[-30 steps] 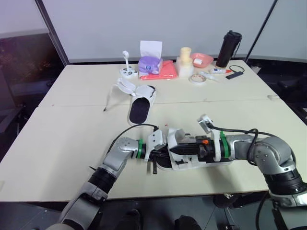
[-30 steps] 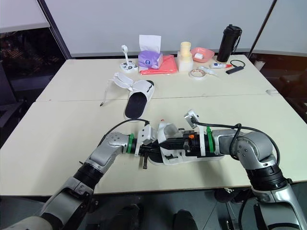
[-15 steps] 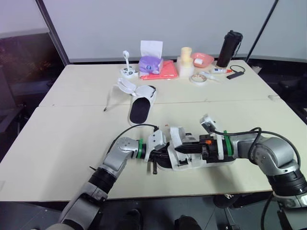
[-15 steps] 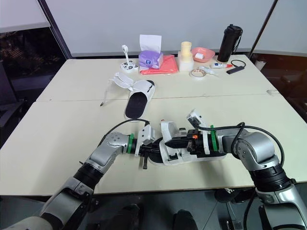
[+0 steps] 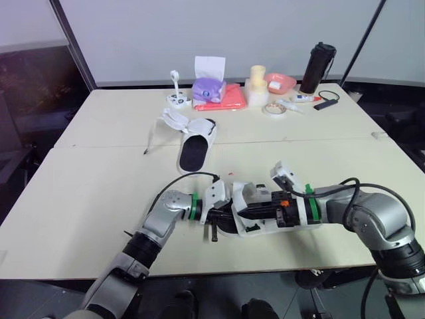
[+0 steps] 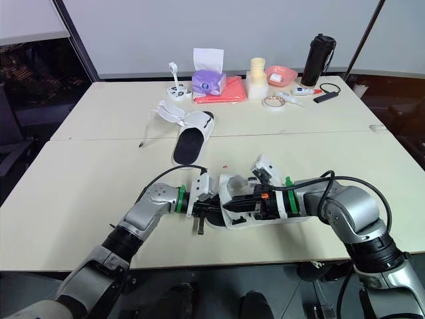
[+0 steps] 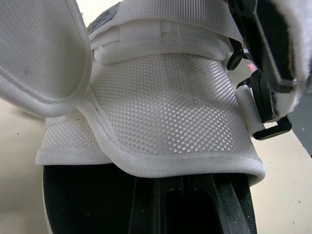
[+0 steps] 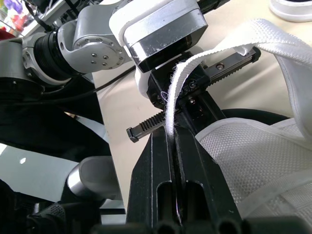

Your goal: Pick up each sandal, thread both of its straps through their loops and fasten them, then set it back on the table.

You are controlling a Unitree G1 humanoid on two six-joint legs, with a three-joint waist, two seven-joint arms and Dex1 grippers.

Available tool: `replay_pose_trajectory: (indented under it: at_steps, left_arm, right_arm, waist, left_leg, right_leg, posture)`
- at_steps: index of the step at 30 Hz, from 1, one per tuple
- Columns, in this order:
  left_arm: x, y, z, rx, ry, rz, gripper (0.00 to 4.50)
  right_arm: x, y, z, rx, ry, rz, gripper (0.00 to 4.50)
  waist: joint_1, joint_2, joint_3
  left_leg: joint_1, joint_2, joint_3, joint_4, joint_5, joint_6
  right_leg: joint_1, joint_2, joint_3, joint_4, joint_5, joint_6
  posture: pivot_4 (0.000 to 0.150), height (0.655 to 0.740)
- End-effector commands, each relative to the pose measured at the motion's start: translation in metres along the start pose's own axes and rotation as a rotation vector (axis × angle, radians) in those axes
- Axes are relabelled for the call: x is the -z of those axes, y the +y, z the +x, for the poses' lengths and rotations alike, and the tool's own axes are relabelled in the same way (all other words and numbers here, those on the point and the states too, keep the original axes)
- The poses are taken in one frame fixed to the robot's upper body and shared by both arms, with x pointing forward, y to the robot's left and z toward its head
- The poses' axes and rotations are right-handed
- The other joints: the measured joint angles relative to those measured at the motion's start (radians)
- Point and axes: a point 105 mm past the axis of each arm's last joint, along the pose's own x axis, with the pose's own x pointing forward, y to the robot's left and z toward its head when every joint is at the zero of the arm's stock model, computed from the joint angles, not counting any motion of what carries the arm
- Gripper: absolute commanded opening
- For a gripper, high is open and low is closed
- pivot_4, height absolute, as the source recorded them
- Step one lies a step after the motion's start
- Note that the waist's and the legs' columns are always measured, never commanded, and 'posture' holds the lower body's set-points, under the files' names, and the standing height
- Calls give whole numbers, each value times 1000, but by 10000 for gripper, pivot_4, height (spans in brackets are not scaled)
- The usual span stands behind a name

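Lying near the worktop's (image 5: 99,199) front edge, the near sandal (image 5: 262,226) is sitting between both claws. The right claw (image 8: 170,141) is clamping fully shut on its white strap (image 8: 243,39). The left claw (image 5: 218,214) is reaching under its upper (image 7: 161,112); I cannot tell its grip. The second sandal (image 5: 192,147) is lying farther back.

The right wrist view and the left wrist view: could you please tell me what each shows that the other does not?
Right wrist: the right gripper shut on the white strap, with the left gripper beyond. Left wrist: a black buckle loop and the black insole. Both: the sandal, by its white woven upper.
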Motion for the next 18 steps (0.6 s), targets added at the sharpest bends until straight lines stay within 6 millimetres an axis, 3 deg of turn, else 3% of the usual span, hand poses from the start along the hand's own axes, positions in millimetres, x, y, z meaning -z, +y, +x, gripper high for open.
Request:
replay_pose_trajectory:
  at_steps: [1,7,18]
  left_arm:
    - [22,2,-4,-32,80,-56,0]
    - [23,1,-3,-29,80,-56,0]
    - [22,2,-2,-27,77,-54,0]
  right_arm:
    - [16,-3,0,31,71,-63,397]
    - [23,-13,-6,90,96,-140,397]
    - [21,7,-13,26,138,-215,397]
  waist:
    - [0,0,0]
    - [0,0,0]
    - [2,0,0]
  left_leg:
    - [0,0,0,0,0,0]
    - [0,0,0,0,0,0]
    - [0,0,0,0,0,0]
  right_leg:
    - [0,0,0,0,0,0]
    - [0,0,0,0,0,0]
    - [2,0,0,-3,0,0]
  posture:
    - [1500,7344]
    - [1500,7344]
    - [1500,7344]
